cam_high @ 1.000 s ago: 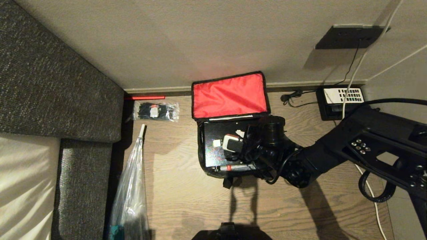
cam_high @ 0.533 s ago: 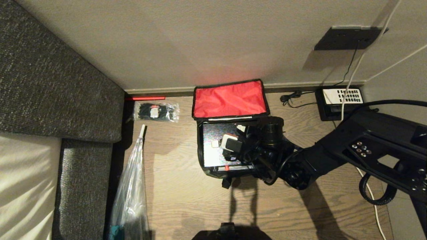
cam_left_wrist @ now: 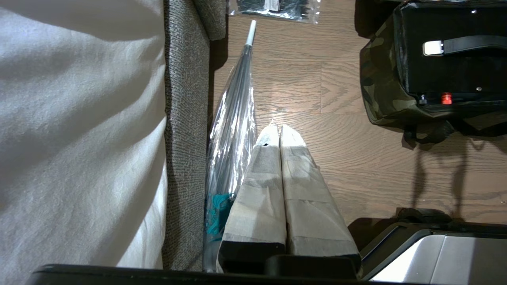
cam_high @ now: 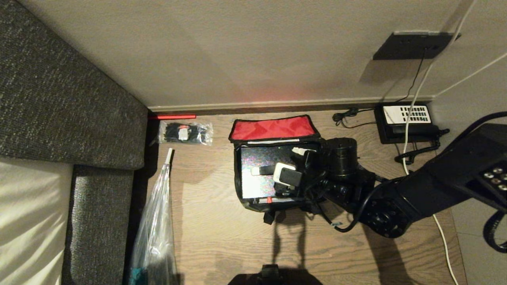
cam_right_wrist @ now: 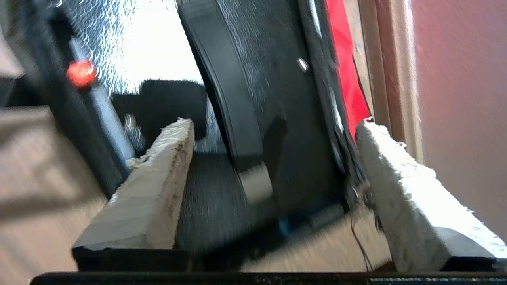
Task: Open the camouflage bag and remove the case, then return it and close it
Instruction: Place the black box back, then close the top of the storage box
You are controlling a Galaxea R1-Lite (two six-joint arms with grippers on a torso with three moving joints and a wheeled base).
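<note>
Risk: the right gripper (cam_right_wrist: 273, 158), fingers spread wide, straddles the flat black hard case (cam_high: 257, 174) inside the open green-camouflage fabric bag (cam_left_wrist: 376, 91); closing could snag the red-lined lid (cam_high: 273, 128) beside one finger.

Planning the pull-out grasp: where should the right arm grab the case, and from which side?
Grip the strap handle on the case, mid-span between its pale end tabs. The case lies flat inside the open bag, whose walls hide its edges, so the upward face is the only access. Come straight down, jaws across the strap's width. The right gripper already hangs over it, open.
</note>
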